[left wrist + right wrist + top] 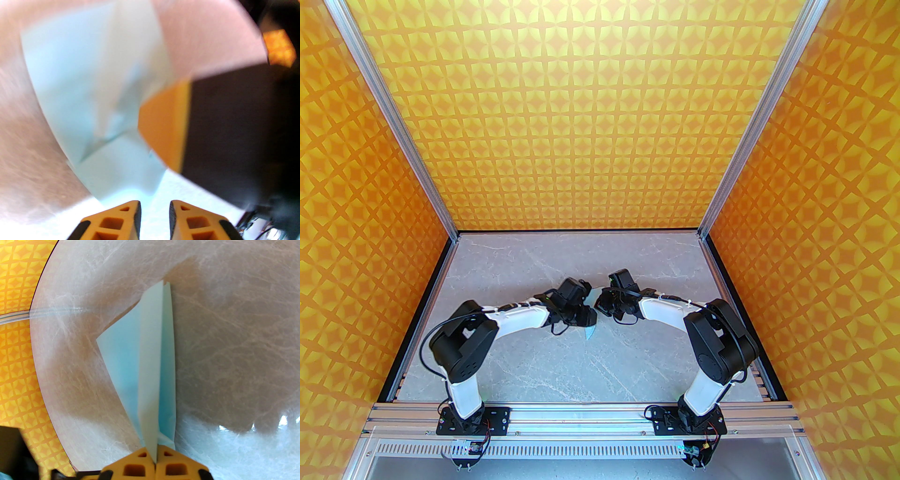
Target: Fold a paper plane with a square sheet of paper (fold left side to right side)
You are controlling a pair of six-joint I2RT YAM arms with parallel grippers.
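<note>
The square sheet of paper (150, 371) is light blue and folded into a narrow, pointed paper plane shape with layered flaps. My right gripper (155, 451) is shut on its near end, and the paper reaches away from the fingers above the table. In the left wrist view the paper (93, 93) is blurred and fills the space just ahead of my left gripper (154, 204), whose jaws stand slightly apart with nothing between them. An orange right finger (164, 126) presses on the paper's right edge. From above, both grippers meet mid-table, with a sliver of paper (590, 333) below the left gripper (587, 319).
The grey marble-patterned table (581, 370) is enclosed by orange patterned walls (600, 117) on three sides, with aluminium posts at the back corners. The two arms arch inward from their bases at the near rail (581, 415).
</note>
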